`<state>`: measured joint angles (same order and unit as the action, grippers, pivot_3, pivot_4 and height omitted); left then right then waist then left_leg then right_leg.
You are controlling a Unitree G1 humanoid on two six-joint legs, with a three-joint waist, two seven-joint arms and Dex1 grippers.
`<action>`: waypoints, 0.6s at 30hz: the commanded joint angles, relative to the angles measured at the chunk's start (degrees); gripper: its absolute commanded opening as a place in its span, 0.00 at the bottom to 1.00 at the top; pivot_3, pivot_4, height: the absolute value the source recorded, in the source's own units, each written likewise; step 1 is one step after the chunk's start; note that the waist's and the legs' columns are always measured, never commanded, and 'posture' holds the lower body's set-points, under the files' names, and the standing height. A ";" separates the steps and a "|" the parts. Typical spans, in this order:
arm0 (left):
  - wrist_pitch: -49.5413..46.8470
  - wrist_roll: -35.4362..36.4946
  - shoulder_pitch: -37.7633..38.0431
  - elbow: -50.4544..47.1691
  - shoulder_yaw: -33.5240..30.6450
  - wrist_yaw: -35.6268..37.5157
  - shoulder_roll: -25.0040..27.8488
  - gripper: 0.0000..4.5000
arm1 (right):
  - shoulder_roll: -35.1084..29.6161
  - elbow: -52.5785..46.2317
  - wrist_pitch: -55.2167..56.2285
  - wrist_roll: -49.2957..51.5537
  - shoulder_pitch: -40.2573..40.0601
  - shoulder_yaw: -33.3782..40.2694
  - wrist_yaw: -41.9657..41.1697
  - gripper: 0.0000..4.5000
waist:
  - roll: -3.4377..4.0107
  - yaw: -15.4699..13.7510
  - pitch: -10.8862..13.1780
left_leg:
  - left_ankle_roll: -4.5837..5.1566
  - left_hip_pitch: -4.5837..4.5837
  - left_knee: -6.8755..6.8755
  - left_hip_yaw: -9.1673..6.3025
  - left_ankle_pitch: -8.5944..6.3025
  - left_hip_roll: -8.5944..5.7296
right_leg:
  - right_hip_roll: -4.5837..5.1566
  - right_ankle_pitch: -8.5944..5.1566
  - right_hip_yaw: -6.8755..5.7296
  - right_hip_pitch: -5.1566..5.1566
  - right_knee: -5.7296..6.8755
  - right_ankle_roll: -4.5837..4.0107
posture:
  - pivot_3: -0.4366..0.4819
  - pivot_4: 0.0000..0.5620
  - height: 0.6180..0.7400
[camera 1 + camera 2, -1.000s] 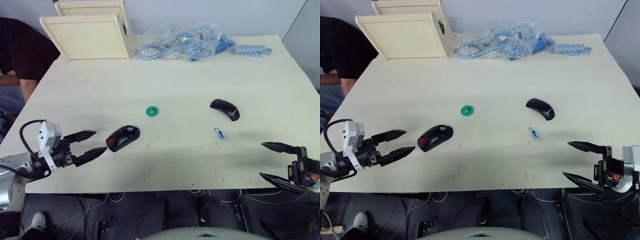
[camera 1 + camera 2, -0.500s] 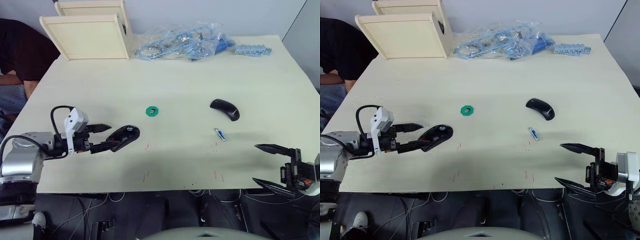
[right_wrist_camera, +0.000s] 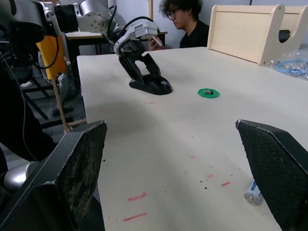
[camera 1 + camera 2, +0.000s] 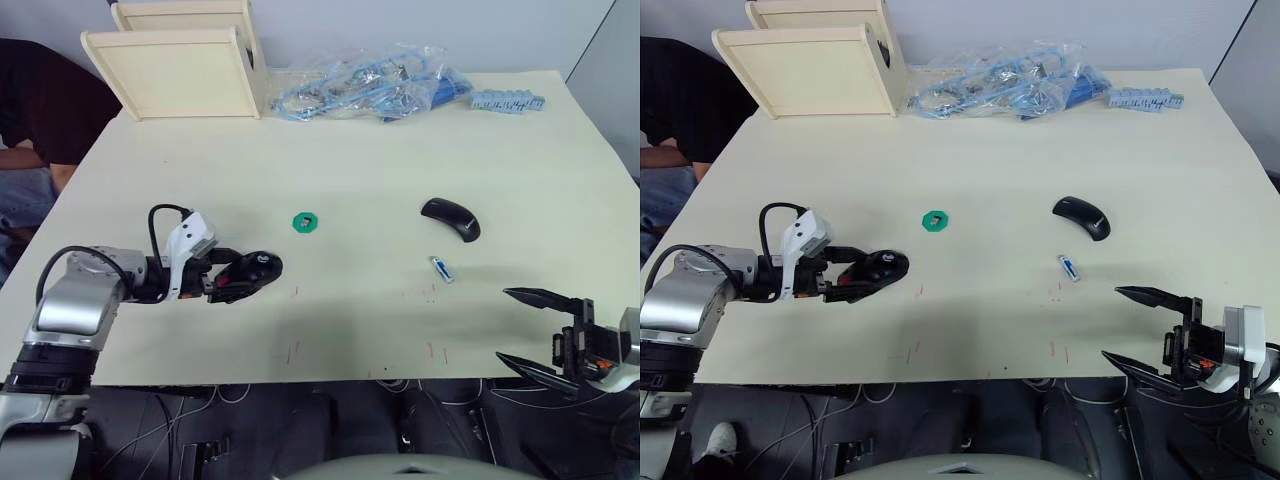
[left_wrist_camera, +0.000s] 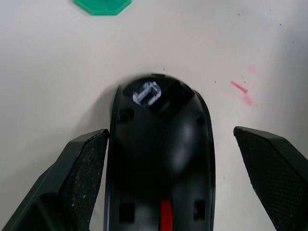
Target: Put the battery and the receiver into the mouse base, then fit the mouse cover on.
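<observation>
Tabletop (image 4: 330,160) is carrying everything. Left hand (image 4: 228,279) is sitting spread w/ fingers either side of mouse base (image 4: 250,273), near front-left. Right hand (image 4: 525,327) is hanging spread off front edge. Mouse cover (image 4: 450,217) is lying right of centre, battery (image 4: 440,268) just in front.

A green disc (image 4: 305,222) lies on the table (image 4: 350,150).

My left arm (image 4: 85,300) is a smooth silver-grey tube ending in a black wrist, with a white camera block (image 4: 187,240) mounted on top and a black cable (image 4: 160,215) looping up over it. My left gripper (image 4: 232,277) has two black tapered fingers (image 5: 79,173) with finely textured pads. My right gripper (image 4: 530,330) has the same long pointed black fingers (image 3: 77,168), a white housing and small orange marks at the wrist.
</observation>
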<state>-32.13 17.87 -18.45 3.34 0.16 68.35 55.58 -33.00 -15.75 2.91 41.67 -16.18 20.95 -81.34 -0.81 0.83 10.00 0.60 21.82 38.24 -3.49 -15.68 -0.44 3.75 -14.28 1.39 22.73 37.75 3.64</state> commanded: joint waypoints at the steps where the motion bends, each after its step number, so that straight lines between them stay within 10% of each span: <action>1: 0.29 -1.72 -1.77 -0.49 0.75 -1.29 0.08 0.98 | -0.27 -1.87 1.12 0.49 -0.72 0.58 0.34 1.00 | 0.00 -0.04 0.00 | 0.00 0.01 0.00 -0.01 0.00 0.00 | 0.00 0.00 -0.01 0.00 0.00 0.00 | 0.48 0.27 1.00; 17: 9.19 -6.07 -1.23 5.28 3.44 -0.59 -1.40 0.98 | -0.24 -2.30 1.84 0.25 -1.99 0.59 1.45 1.00 | 0.00 -0.07 -0.01 | 0.00 0.00 0.02 0.01 0.00 0.00 | -0.01 0.00 0.01 0.00 0.01 0.00 | 0.48 0.27 1.00; 18: 9.41 -6.05 -1.23 5.54 3.48 -0.33 -1.49 0.87 | -0.30 -2.33 1.91 0.28 -2.08 0.60 1.50 1.00 | 0.01 -0.08 -0.01 | 0.00 -0.01 0.02 0.01 0.00 0.00 | -0.01 0.00 0.01 -0.01 0.02 0.00 | 0.48 0.27 1.00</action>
<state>-23.19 12.39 -19.66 8.12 3.33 67.38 54.25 -33.00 -16.03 3.94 41.42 -17.91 20.94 -79.96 -0.80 0.75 10.00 0.60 21.81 38.26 -3.48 -15.68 -0.44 3.74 -14.28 1.40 22.72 37.77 3.64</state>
